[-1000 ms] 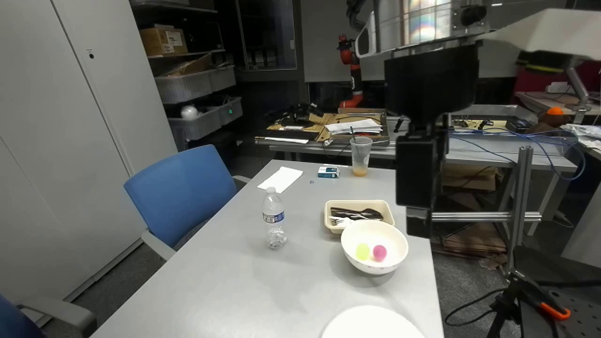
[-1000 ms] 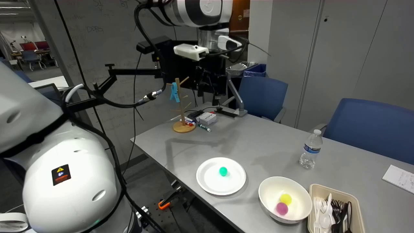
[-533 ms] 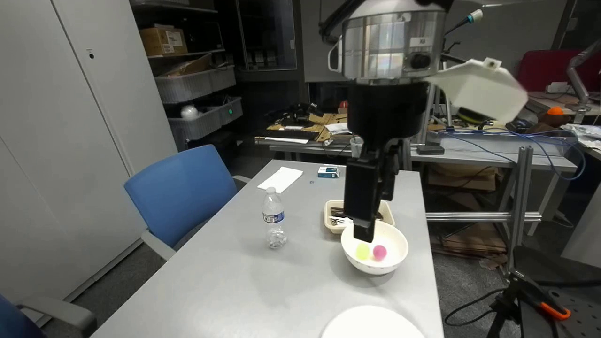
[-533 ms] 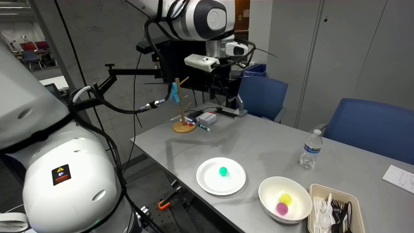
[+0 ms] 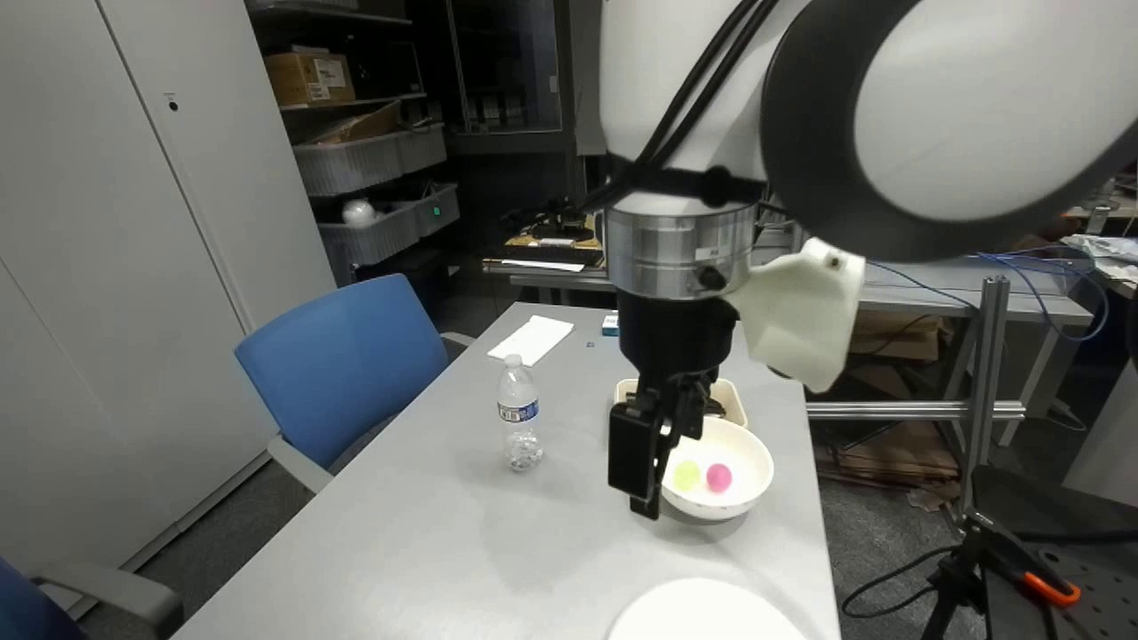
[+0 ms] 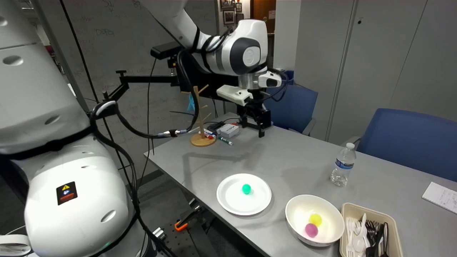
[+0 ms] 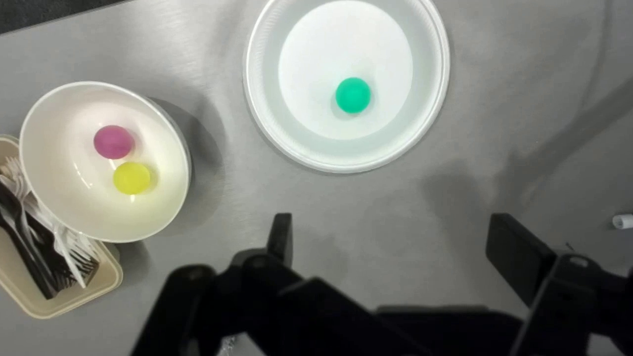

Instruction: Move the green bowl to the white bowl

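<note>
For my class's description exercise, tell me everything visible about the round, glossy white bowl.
The round, deep, glossy white bowl, seemingly plastic or ceramic, stands upright on the flat grey table. Its rim is plain; no handle shows. Inside rest a round pink piece and a round yellow piece, material unclear. Beside the bowl is a rectangular, beige, plastic-looking tray; contact is unclear.

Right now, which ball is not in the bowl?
The green ball: it lies alone on the white plate, while the pink ball and the yellow ball both sit in the white bowl.
</note>
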`<act>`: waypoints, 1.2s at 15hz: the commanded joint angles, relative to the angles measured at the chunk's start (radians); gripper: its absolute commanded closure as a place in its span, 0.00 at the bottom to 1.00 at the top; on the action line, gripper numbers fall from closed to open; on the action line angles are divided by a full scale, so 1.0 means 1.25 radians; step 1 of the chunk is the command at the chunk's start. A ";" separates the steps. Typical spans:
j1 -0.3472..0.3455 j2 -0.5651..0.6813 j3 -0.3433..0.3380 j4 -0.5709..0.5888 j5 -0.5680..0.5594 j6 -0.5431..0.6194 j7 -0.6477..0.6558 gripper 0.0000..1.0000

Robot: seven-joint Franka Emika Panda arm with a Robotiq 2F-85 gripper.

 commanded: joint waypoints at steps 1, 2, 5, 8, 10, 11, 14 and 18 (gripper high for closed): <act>0.003 0.077 -0.008 -0.001 -0.023 0.053 0.036 0.00; 0.006 0.098 -0.009 -0.004 -0.020 0.062 0.040 0.00; 0.016 0.140 -0.013 -0.012 -0.022 0.068 0.065 0.00; 0.015 0.134 -0.016 -0.011 -0.001 0.051 0.032 0.00; 0.015 0.132 -0.016 -0.009 -0.001 0.051 0.032 0.00; 0.014 0.131 -0.016 -0.009 -0.001 0.051 0.032 0.00; 0.016 0.154 -0.016 0.008 0.000 0.045 0.032 0.00; 0.008 0.254 -0.028 0.038 0.006 0.085 0.006 0.00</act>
